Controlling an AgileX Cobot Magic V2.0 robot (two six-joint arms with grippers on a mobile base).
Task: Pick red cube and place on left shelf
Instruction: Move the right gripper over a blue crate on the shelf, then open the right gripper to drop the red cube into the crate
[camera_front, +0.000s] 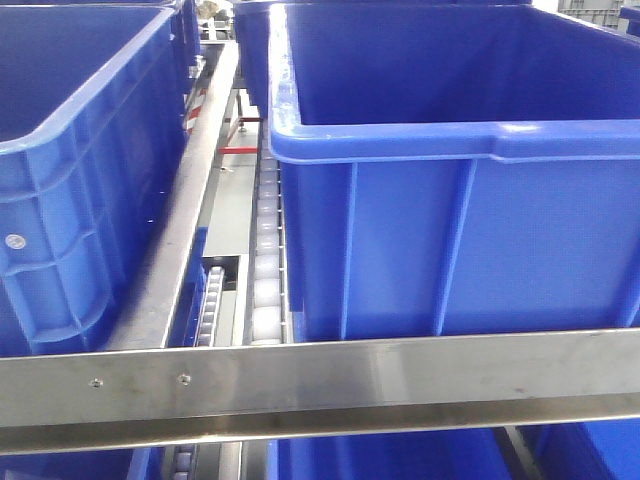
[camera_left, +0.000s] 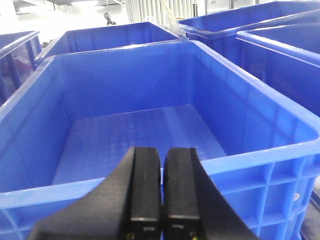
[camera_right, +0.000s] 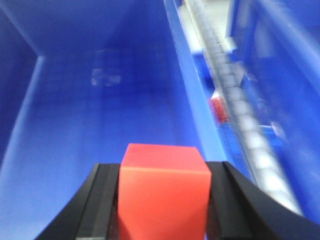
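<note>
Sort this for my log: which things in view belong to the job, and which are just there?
Job: red cube, clamped in right gripper; left shelf.
Idle: left gripper, shut, empty; blue crate below it.

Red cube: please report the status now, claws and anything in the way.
Right claw shut on red cube, above blue crate. Left claw shut, empty. Nothing in the way.

Left gripper (camera_left: 161, 192) fingers together, right gripper (camera_right: 162, 200) clamped

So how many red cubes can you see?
1. The red cube sits clamped in the right gripper, above a blue crate. More could be hidden elsewhere.
</note>
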